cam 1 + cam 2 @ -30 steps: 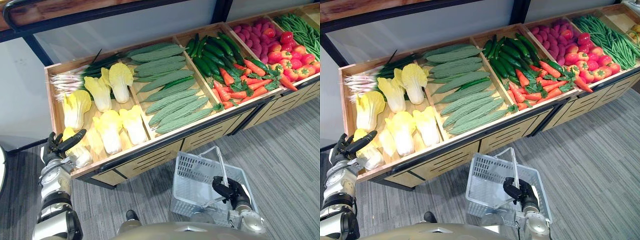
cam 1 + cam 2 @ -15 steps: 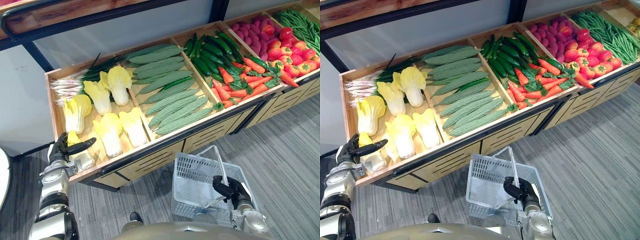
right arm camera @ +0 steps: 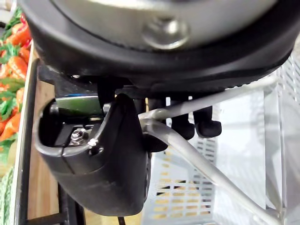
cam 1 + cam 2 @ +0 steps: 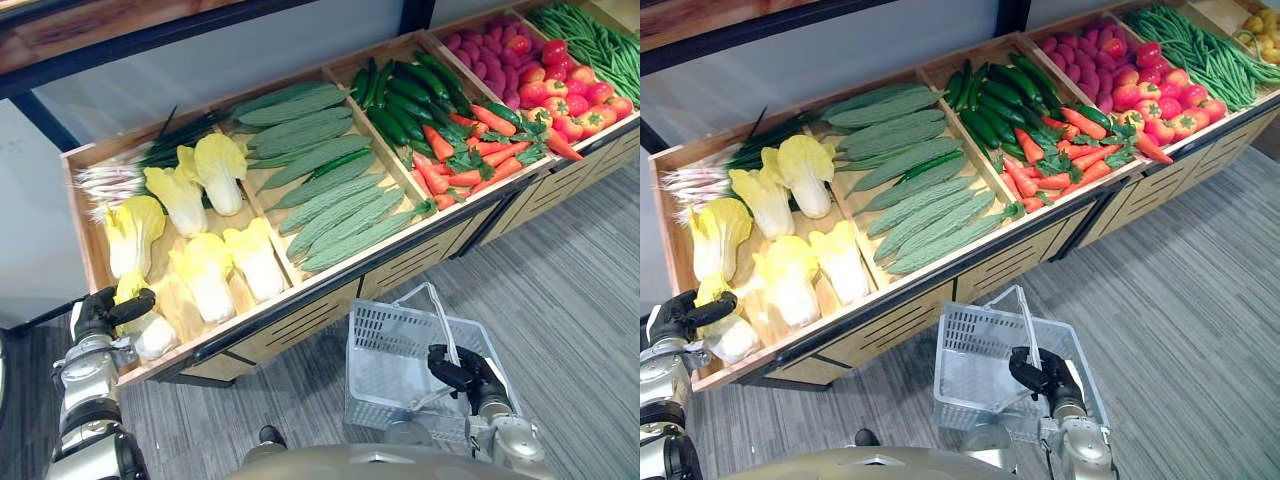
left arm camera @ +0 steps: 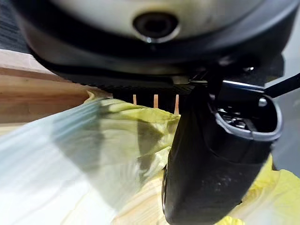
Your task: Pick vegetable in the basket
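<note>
My left hand [image 4: 108, 309] is at the front left corner of the wooden display shelf [image 4: 300, 318], fingers curled over the leafy top of a yellow-white napa cabbage [image 4: 150, 332]. In the left wrist view that cabbage [image 5: 112, 140] lies between the fingers and the dark thumb [image 5: 211, 168]. More cabbages [image 4: 205, 275] lie in the same bin. My right hand [image 4: 462, 372] is shut on the wire handle [image 3: 187, 157] of a white plastic basket [image 4: 385, 330], which hangs low over the floor in front of the shelf. The basket holds nothing.
Further right the shelf's bins hold bitter gourds [image 4: 335, 190], cucumbers [image 4: 410, 100], carrots [image 4: 470, 165], tomatoes [image 4: 565, 95] and green beans [image 4: 590, 40]. Spring onions [image 4: 120, 175] lie at the back left. Grey carpet [image 4: 580, 290] spreads before the shelf.
My left hand's straight fingers have curled down onto the front-left cabbage. The camera has shifted, so the whole shelf sits further left. The right hand keeps its hold on the basket handle.
</note>
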